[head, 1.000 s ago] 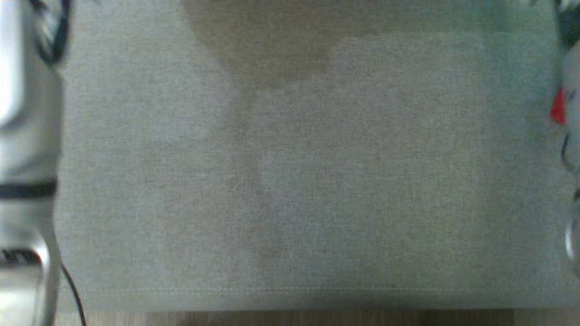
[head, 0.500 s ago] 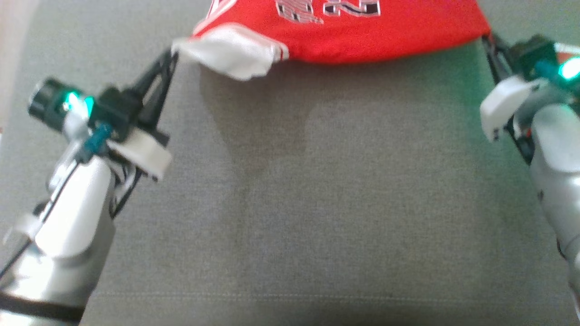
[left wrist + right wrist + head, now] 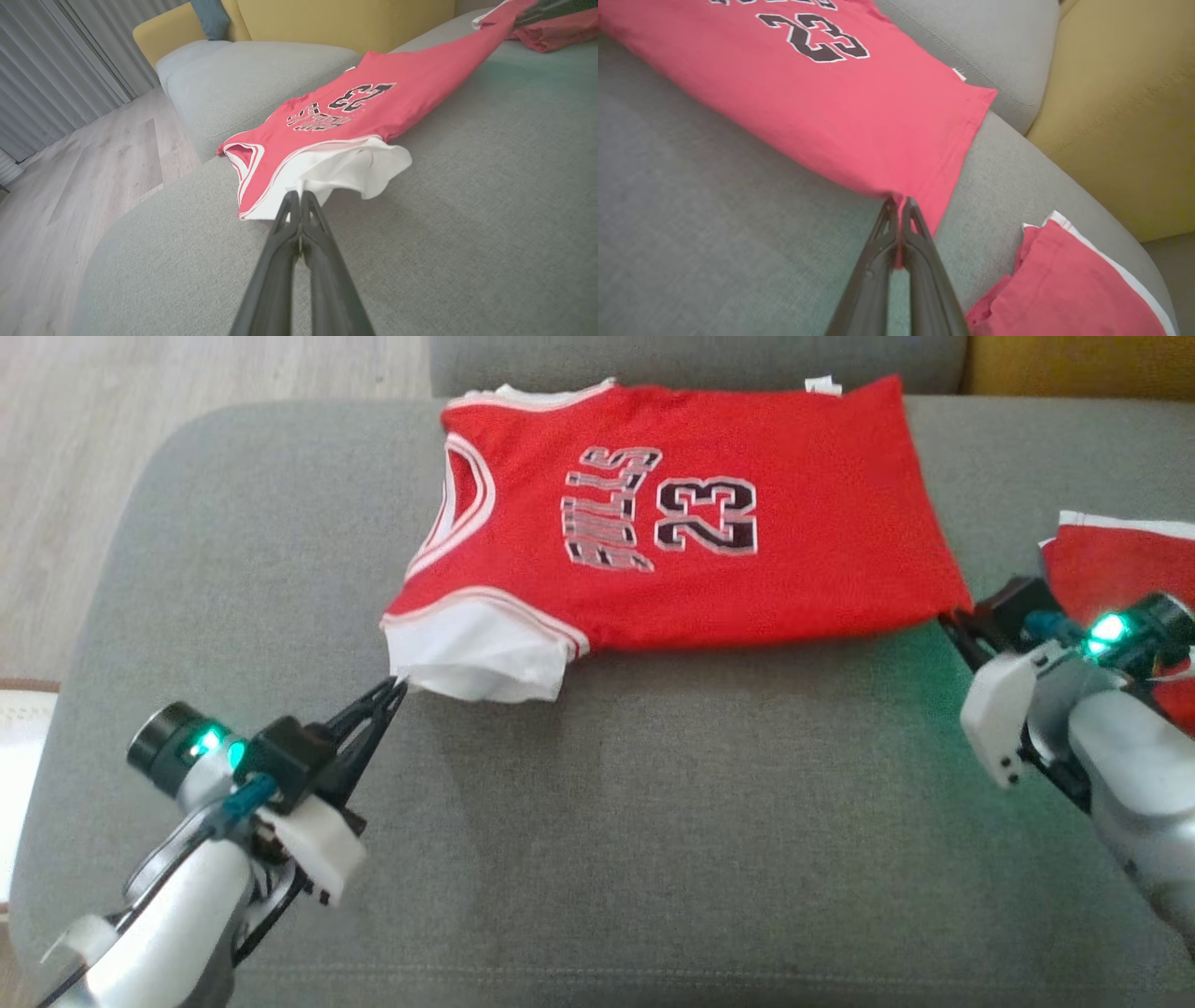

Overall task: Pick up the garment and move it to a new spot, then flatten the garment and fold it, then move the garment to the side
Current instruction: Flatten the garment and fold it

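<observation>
Garment point(image 3: 794, 588) crosswise, neckline point(image 3: 470, 504) leftward

Head view: a second red garment point(image 3: 1111, 555) near the sofa's point(image 3: 653, 821) right end is cut off by the frame and partly hidden behind the right end effector point(image 3: 950, 618), whose tips cannot be made out where they meet the jersey's point(image 3: 747, 588) corner. Right wrist view: the lettering point(image 3: 821, 3) above the number point(image 3: 812, 39) is cropped by the top edge. Left wrist view: the jersey's far end blurs at the top right corner.
</observation>
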